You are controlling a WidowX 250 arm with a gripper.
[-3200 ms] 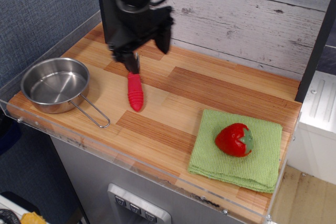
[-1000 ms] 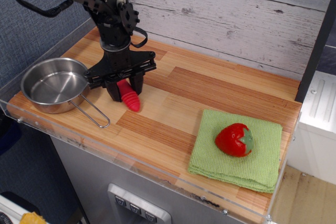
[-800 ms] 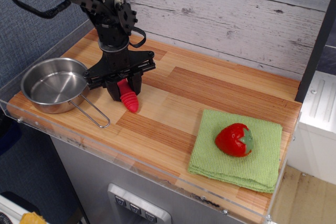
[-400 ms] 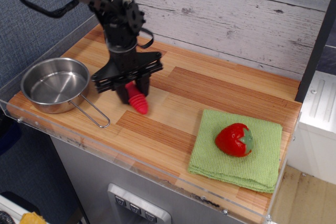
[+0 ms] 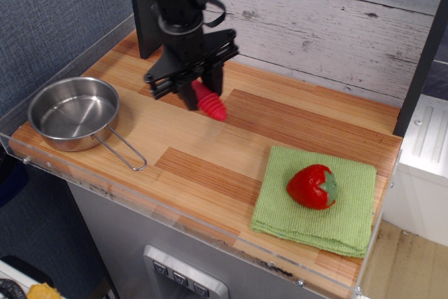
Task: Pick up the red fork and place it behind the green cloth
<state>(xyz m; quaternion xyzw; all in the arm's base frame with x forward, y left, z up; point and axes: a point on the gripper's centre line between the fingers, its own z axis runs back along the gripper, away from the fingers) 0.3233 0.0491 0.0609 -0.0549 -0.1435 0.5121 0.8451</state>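
One red fork (image 5: 211,105) is now held clear of the surface (image 5: 231,152), clamped by its upper end in the pincer (image 5: 198,92), with the ribbed handle hanging down and to the right; a second earlier it was still low beside the pan, and since then it has been lifted and carried rightward and toward the back wall. The grasp is therefore judged secure, and transport toward the drop spot is judged under way, with the bare strip of wood behind the green cloth (image 5: 315,204) well apart from the fork and not yet reached. Also counted: one green cloth, one strawberry toy (image 5: 312,186) resting on it, and one steel pan (image 5: 73,113) at the left.
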